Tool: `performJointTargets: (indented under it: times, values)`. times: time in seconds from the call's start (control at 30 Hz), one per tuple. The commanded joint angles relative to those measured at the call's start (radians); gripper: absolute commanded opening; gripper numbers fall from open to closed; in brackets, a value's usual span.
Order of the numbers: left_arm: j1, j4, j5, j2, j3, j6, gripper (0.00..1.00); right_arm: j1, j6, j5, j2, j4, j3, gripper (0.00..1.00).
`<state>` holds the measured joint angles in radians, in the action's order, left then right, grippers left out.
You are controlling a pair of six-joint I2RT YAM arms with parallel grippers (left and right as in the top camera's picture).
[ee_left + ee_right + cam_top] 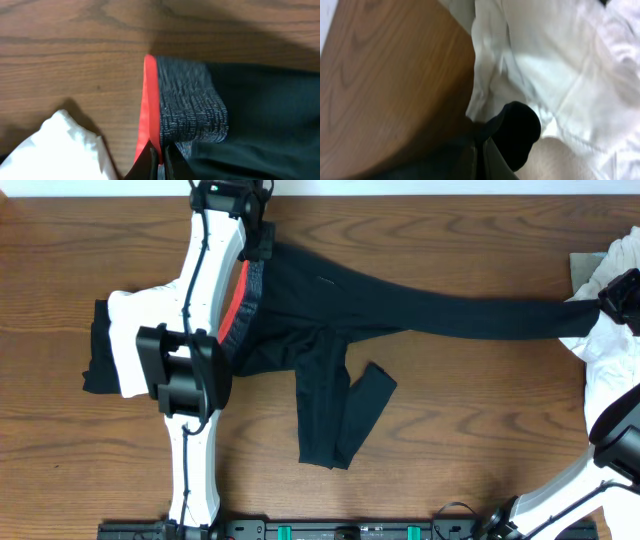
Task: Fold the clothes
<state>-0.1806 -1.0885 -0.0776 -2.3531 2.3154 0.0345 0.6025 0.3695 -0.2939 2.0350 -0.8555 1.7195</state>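
I have the left hand [161, 162] closed on the black trousers [330, 310], pinching the waistband [190, 107] where its red edge meets the grey knit. From that hand the band runs back towards my side of the table, red side to the left and the black cloth spreading off to the right.

The right hand [481, 150] is closed too, and a rounded fold of black cloth bulges out just past its fingertips (the cuff end of one trouser leg, going by the overhead view). That leg lies stretched long and narrow between the two hands. The other leg drops from the seat of the trousers towards my side of the table and doubles back on itself, so its end lies beside it, well apart from either hand.

Around the right hand, a white pile [560, 65] of crumpled garments lies directly ahead and to its right, with the gripped cuff resting against it; bare table shows to its left.

Near the left hand, a white garment [60, 147] lies low on its left, apart from the waistband. In the overhead view a black garment [95, 365] pokes out beyond it, partly hidden by the left arm crossing above.
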Motion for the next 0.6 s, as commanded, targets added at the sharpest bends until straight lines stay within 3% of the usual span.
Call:
performJointTargets:
  times: [0.0,0.47,0.57]
  values:
    - [0.001,0.022,0.003,-0.032,0.005,0.014,0.07,-0.008,0.035,0.017,0.042,0.032,0.005,0.04]
    - [0.048,0.119,0.002,-0.071,0.005,-0.076,0.06,0.000,0.047,-0.089,0.154,0.221,0.005,0.01]
    - [0.064,0.146,0.056,-0.071,0.005,-0.077,0.06,0.000,0.042,-0.143,0.155,0.259,0.005,0.01]
